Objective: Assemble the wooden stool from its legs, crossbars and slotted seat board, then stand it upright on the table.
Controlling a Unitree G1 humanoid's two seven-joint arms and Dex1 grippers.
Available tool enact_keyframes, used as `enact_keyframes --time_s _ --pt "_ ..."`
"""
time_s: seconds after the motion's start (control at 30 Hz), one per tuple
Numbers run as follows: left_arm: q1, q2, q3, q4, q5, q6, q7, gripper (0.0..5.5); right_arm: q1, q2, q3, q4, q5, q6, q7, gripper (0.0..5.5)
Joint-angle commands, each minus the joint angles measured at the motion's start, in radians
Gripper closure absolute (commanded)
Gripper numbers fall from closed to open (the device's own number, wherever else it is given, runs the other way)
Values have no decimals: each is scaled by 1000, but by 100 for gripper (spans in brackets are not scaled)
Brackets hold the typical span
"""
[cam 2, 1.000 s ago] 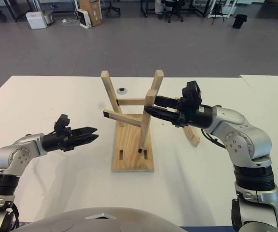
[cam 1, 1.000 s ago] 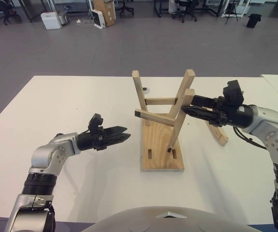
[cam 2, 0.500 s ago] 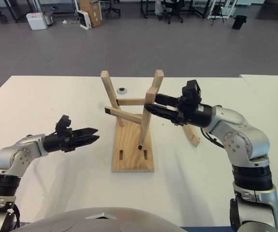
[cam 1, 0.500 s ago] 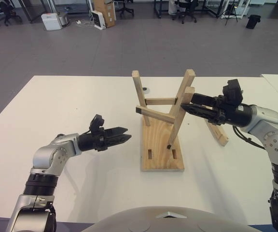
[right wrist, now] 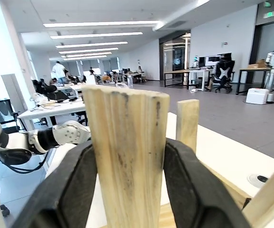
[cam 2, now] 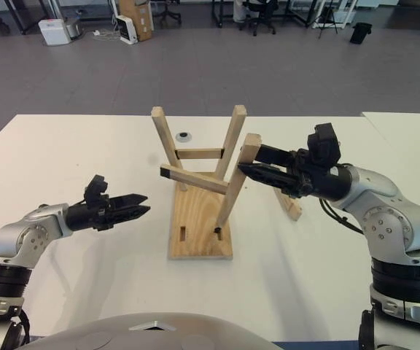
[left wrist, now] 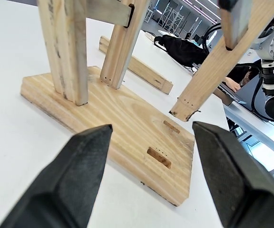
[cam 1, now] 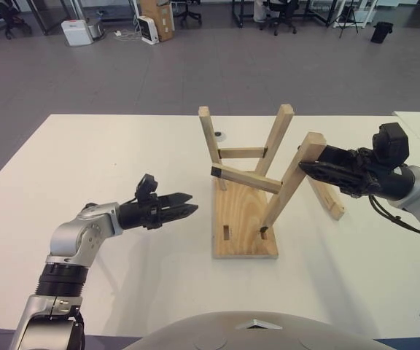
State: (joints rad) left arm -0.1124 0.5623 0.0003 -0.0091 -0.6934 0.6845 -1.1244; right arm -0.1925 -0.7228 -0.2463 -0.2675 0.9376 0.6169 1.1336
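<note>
A white table top [cam 2: 86,284] is spread beneath the left claw [cam 2: 146,203] and the right claw [cam 2: 248,160]. A small round dark disc [cam 2: 184,135] is seen on it, beyond the left claw and well apart. Far behind both claws, on the grey floor [cam 2: 283,73], a white boxy device [cam 2: 54,30], a brown cardboard box [cam 2: 135,14] and a black bin [cam 2: 362,32] are set.

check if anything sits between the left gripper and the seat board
Nothing visible does. The left gripper, jaws open, hovers left of the seat board, with bare table between them. The right gripper's leg stands over the board's right side.
</note>
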Motion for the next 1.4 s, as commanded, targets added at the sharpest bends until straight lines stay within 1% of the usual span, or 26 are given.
enact_keyframes --time_s 0.03,0.27,0.43,0.6,0.8,0.93,1.1,1.4 --pt "10 8 -18 -8 28 -14 -4 239 -27 47 17 29 -42 -111 65 348" --pt "16 27 -37 -5 54 -31 -26 239 -9 36 35 30 -85 -170 145 348" --pt "20 28 -48 -6 66 -34 -33 239 -15 5 38 11 -72 -144 183 348" --pt "30 28 -57 -9 69 -37 -35 239 -13 7 55 20 -107 -168 195 348" --pt "29 32 -62 -4 70 -45 -38 239 -41 16 60 60 -87 -139 213 348" --pt "19 35 -62 12 76 -47 -45 239 -36 2 66 31 -64 -85 213 348" --pt "2 36 -61 32 91 -50 -59 239 -26 -2 67 19 -63 -63 221 348" --pt "-32 50 -80 60 111 -54 -93 239 -43 -19 74 103 -116 -97 253 348"
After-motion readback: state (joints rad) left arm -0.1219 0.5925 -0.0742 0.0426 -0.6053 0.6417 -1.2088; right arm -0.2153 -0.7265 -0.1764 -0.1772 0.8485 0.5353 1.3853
